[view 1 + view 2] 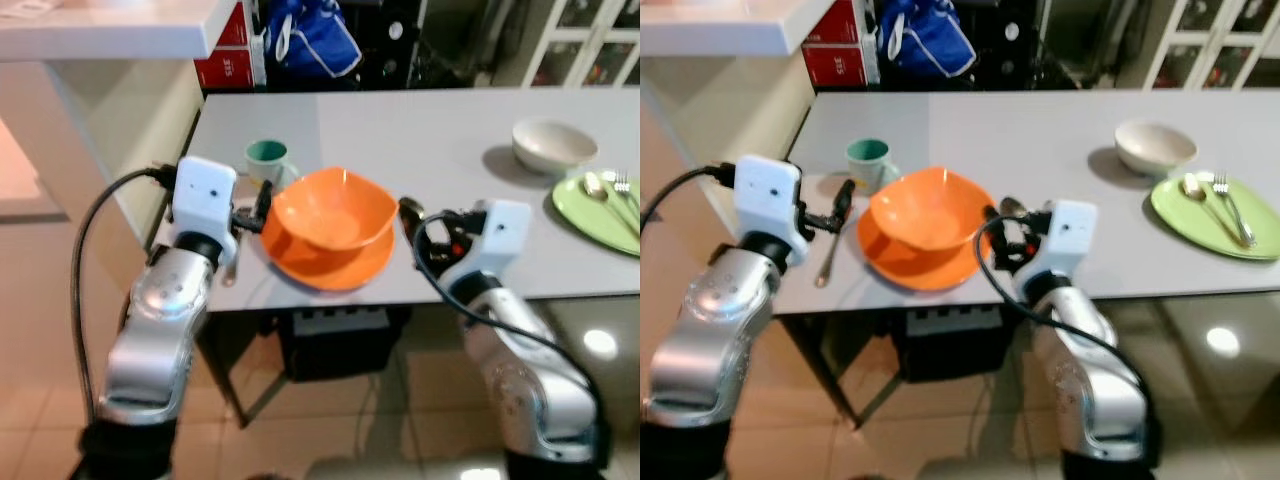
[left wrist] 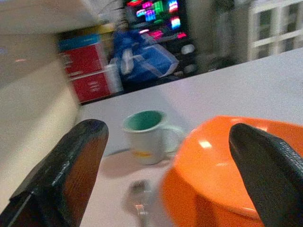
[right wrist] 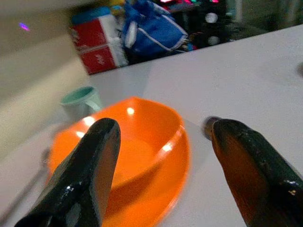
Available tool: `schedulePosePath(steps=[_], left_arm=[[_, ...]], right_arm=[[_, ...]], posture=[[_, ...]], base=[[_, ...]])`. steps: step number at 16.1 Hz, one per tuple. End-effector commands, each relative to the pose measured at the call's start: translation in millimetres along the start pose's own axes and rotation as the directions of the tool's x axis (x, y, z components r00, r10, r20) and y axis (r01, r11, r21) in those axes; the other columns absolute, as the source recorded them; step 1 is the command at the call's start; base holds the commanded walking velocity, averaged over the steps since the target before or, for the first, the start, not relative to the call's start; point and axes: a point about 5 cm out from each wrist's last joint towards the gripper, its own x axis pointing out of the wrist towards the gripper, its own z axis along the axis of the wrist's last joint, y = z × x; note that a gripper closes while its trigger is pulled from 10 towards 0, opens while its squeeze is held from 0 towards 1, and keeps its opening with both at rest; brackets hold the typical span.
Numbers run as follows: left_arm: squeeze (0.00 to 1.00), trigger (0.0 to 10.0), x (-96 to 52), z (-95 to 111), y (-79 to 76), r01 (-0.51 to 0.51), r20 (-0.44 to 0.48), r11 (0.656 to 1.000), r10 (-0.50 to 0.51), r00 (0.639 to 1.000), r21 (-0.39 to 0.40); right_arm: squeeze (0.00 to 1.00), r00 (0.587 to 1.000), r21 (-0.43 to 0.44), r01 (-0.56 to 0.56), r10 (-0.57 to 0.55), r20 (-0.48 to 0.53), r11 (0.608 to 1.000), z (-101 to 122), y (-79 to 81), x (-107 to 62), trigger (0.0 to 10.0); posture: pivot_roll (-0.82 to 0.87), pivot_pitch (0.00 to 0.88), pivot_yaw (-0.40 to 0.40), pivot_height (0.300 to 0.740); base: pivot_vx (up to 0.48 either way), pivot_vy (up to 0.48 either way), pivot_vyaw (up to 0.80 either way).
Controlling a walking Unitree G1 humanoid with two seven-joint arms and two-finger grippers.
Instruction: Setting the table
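looking down from the head camera, i have the orange bowl (image 1: 335, 212) sitting on the orange plate (image 1: 330, 262) just left of centre frame, near the front edge of the grey surface (image 1: 440, 140). my left end effector (image 1: 255, 215) sits just beside the bowl's left rim, fingers spread apart, clamped on nothing. my right end effector (image 1: 998, 232) is just beside the plate's right edge, fingers likewise apart and empty.

i judge the bowl to be light, stiff and glossy, probably plastic or glazed, so slippery under the pads. its wavy rim is the only place to pinch; a grip across the wall near the rim seems safest. it rests loose on the plate, so a nudge could slide both.

a green-lined mug (image 1: 268, 160) stands behind the bowl, and a spoon (image 1: 832, 247) lies left of the plate. at the right of frame sit a white bowl (image 1: 553, 145) and a green plate (image 1: 585, 215) with cutlery.
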Motion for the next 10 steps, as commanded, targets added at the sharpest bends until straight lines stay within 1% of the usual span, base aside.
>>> schedulePosePath(steps=[1,10], left_arm=[[0.00,10.0,-0.2,2.2,5.9,-0.020,0.005,1.000,0.020,1.000,0.022],[0.00,10.0,0.7,2.4,10.1,-0.052,0.007,0.998,0.052,0.999,0.044]], right_arm=[[0.00,1.000,0.006,-0.008,0.008,0.007,1.000,1.7,3.7,1.3,10.0],[0.00,1.000,-0.009,-0.015,0.015,0.016,1.000,4.2,4.7,3.9,10.0]], posture=[[-0.02,0.000,0.013,0.740],[-0.01,0.000,0.002,0.740]], base=[[0.000,0.480,0.00],[0.000,0.480,0.00]])
